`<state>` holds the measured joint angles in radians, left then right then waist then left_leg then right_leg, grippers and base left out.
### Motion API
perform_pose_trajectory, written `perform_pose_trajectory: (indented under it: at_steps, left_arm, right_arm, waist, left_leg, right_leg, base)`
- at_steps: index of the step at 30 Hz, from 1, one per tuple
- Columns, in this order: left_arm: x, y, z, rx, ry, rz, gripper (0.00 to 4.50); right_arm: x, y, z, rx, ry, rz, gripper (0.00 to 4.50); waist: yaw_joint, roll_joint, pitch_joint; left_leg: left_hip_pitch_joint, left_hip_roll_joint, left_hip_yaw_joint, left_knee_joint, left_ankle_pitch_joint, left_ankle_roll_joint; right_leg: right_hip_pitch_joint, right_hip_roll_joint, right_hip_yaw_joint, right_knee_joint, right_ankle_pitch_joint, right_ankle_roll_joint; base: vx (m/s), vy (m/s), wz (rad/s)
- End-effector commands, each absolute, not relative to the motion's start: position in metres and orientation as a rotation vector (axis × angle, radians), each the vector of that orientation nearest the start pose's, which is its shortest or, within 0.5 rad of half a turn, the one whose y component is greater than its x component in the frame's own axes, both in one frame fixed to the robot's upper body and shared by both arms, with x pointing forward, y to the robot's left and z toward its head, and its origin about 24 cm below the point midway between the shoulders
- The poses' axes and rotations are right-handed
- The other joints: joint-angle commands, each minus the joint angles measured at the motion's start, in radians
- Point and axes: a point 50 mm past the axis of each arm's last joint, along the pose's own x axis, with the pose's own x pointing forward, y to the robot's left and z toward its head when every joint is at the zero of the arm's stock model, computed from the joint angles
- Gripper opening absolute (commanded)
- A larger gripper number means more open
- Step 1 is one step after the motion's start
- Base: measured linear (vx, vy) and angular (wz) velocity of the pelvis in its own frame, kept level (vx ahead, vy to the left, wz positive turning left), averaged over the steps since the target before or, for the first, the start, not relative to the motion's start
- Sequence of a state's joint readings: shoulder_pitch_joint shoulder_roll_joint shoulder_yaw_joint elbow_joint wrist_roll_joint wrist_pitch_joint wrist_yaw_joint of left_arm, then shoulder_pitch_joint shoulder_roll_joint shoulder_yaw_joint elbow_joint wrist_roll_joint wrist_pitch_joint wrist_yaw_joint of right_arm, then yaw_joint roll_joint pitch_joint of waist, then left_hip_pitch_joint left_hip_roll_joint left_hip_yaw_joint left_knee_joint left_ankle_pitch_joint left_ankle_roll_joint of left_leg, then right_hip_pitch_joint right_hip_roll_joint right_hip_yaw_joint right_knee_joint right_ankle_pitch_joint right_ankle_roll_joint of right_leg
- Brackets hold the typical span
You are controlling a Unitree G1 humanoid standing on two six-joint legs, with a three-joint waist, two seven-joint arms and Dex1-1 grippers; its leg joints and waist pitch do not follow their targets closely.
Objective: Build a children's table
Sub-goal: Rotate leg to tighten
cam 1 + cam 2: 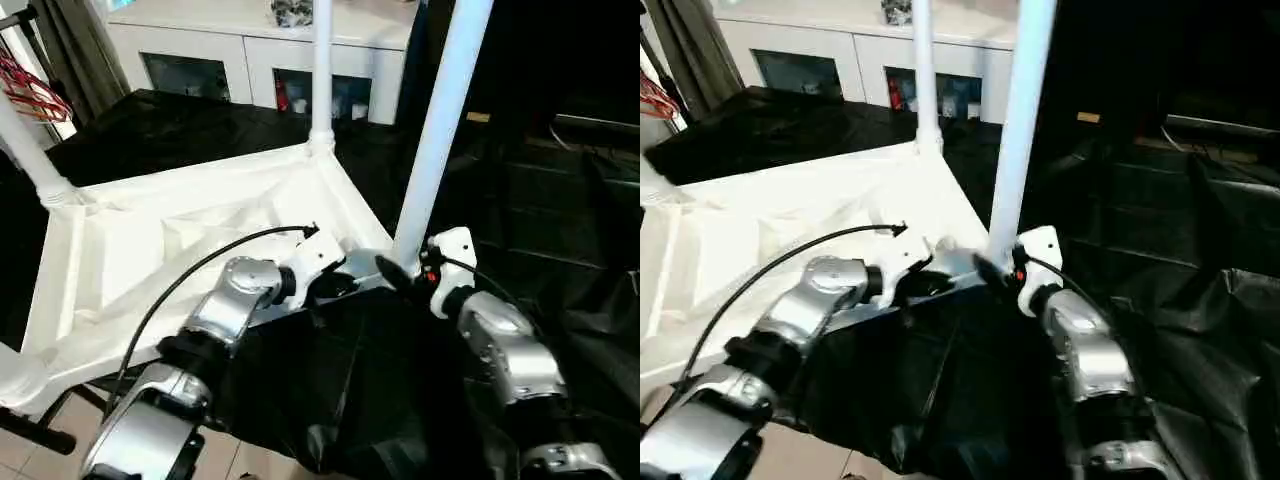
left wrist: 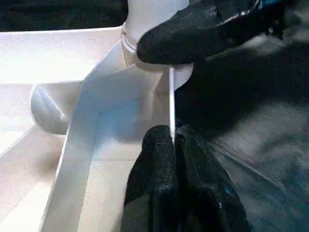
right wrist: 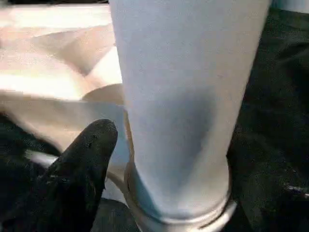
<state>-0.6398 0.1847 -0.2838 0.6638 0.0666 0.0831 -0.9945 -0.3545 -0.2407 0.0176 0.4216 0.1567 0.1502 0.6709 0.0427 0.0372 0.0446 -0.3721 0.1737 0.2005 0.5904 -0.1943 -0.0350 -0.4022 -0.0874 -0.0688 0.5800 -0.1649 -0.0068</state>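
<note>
The white table top lies upside down, ribbed underside up. Legs stand in its far corner socket and left corner socket. At the near right corner a third leg rises upright from its socket. My right gripper is open around this leg just above the socket; one black finger stands a little off its side. My left gripper is shut on the top's thin near rim, right beside that corner.
A white cabinet with glass doors stands behind. Black cloth covers the surface under and to the right of the table top. Red cables hang at far left. Tiled floor shows at bottom left.
</note>
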Motion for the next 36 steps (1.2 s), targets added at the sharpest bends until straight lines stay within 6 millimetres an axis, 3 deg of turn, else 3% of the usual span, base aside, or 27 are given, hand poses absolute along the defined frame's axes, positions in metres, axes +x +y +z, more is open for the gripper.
perform_pose_trajectory:
  at_steps: [1, 8, 14, 15, 20, 25, 27, 29, 32, 34, 36]
  left_arm:
    - [0.319, 0.069, 0.066, 0.355, 0.224, -1.380, 0.00]
    - [0.311, 0.087, 0.063, 0.386, 0.289, -1.489, 0.00]
    - [0.307, 0.097, 0.064, 0.384, 0.338, -1.550, 0.00]
    - [0.306, 0.099, 0.064, 0.381, 0.351, -1.562, 0.00]
    - [0.303, 0.100, 0.062, 0.375, 0.369, -1.581, 0.00]
    - [0.306, 0.097, 0.062, 0.373, 0.351, -1.528, 0.00]
    - [0.310, 0.095, 0.062, 0.370, 0.334, -1.476, 0.00]
    - [0.323, 0.088, 0.064, 0.363, 0.303, -1.326, 0.00]
    - [0.333, 0.084, 0.064, 0.362, 0.302, -1.191, 0.00]
    - [0.341, 0.078, 0.061, 0.355, 0.316, -1.084, 0.00]
    - [0.343, 0.076, 0.061, 0.350, 0.315, -1.053, 0.00]
  right_arm:
    - [0.297, -0.148, 0.035, -0.045, 0.266, 0.867, 3.66]
    - [0.283, -0.163, 0.040, -0.075, 0.314, 1.053, 3.66]
    - [0.276, -0.166, 0.042, -0.100, 0.357, 1.175, 2.96]
    - [0.275, -0.166, 0.042, -0.101, 0.363, 1.192, 2.96]
    - [0.270, -0.165, 0.039, -0.109, 0.393, 1.236, 2.56]
    - [0.263, -0.157, 0.035, -0.075, 0.404, 1.260, 2.46]
    - [0.263, -0.156, 0.033, -0.063, 0.395, 1.234, 2.46]
    - [0.275, -0.153, 0.026, -0.049, 0.370, 1.042, 2.46]
    - [0.289, -0.151, 0.016, -0.057, 0.373, 0.807, 2.46]
    - [0.302, -0.150, 0.007, -0.035, 0.393, 0.565, 2.45]
    - [0.304, -0.149, 0.005, -0.018, 0.399, 0.505, 2.45]
  waist:
    - [0.004, -0.010, -0.065]
    - [0.021, -0.009, -0.066]
    - [0.028, -0.011, -0.064]
    - [0.028, -0.016, -0.064]
    - [0.031, -0.014, -0.063]
    - [0.036, -0.014, -0.064]
    - [0.039, -0.014, -0.063]
    - [0.040, -0.015, -0.059]
    - [0.024, -0.019, -0.055]
    - [0.015, -0.018, -0.055]
    - [0.010, -0.018, -0.055]
  left_leg:
    - [0.011, 0.058, -0.026, -0.064, -0.158, 0.097]
    - [0.015, 0.064, -0.023, -0.063, -0.159, 0.101]
    - [0.014, 0.064, -0.023, -0.064, -0.167, 0.091]
    - [0.013, 0.064, -0.023, -0.063, -0.165, 0.091]
    - [0.014, 0.064, -0.024, -0.064, -0.160, 0.086]
    - [0.015, 0.064, -0.024, -0.064, -0.161, 0.084]
    - [0.016, 0.064, -0.023, -0.064, -0.166, 0.080]
    - [0.019, 0.063, -0.023, -0.066, -0.188, 0.065]
    - [0.022, 0.054, -0.030, -0.072, -0.254, 0.007]
    - [0.020, 0.052, -0.032, -0.074, -0.263, -0.001]
    - [0.023, 0.051, -0.034, -0.074, -0.275, -0.002]
  right_leg:
    - [0.057, -0.066, 0.043, -0.054, -0.148, -0.259]
    - [0.052, -0.065, 0.042, -0.048, -0.143, -0.276]
    - [0.052, -0.068, 0.043, -0.050, -0.175, -0.267]
    - [0.052, -0.068, 0.043, -0.050, -0.176, -0.267]
    - [0.049, -0.067, 0.043, -0.051, -0.196, -0.261]
    - [0.049, -0.068, 0.044, -0.051, -0.199, -0.254]
    - [0.046, -0.068, 0.045, -0.054, -0.213, -0.251]
    - [0.041, -0.069, 0.046, -0.060, -0.252, -0.243]
    - [0.039, -0.071, 0.041, -0.076, -0.394, -0.194]
    - [0.039, -0.069, 0.041, -0.080, -0.418, -0.177]
    - [0.038, -0.071, 0.041, -0.085, -0.440, -0.163]
  base:
    - [0.000, 0.000, 0.00]
    - [0.000, 0.000, 0.00]
    - [0.000, 0.000, 0.00]
    - [0.000, 0.000, 0.00]
    - [0.000, 0.000, 0.00]
    - [0.000, 0.000, 0.00]
    - [0.000, 0.000, 0.00]
    - [0.000, 0.000, 0.00]
    - [0.000, 0.000, 0.00]
    - [0.000, 0.000, 0.00]
    - [0.000, 0.000, 0.00]
